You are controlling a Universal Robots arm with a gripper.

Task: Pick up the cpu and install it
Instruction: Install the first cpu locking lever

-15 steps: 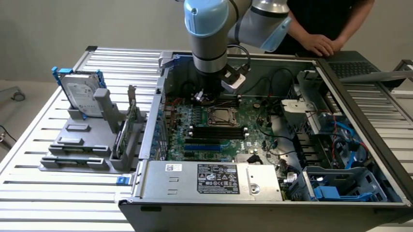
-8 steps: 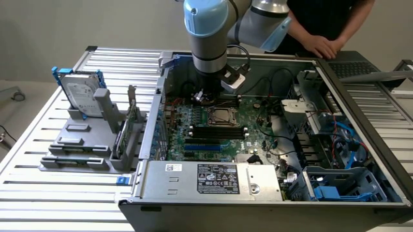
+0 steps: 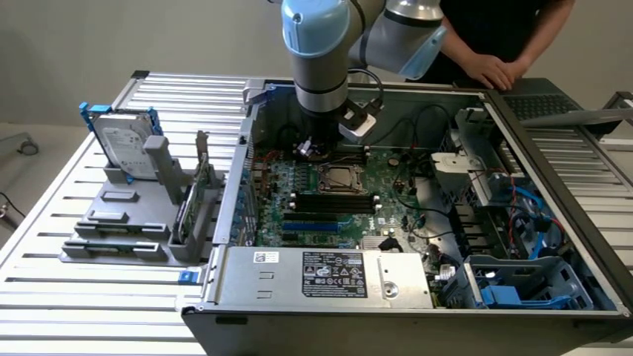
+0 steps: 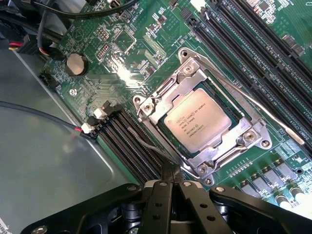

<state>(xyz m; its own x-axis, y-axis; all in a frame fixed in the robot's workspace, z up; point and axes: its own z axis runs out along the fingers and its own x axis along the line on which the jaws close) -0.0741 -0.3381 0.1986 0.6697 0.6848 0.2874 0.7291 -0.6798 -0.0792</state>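
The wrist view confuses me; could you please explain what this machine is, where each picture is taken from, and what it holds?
The machine is a robot arm reaching into an open computer case on a slatted metal table. One picture comes from a camera off the arm, the other from one on its wrist, looking at the green motherboard. There the cpu lies in its metal-framed socket. The gripper is shut and holds nothing. A hard drive stands in a grey holder beside the case.

Exterior view high, angled down on open case; wrist view close over shared socket
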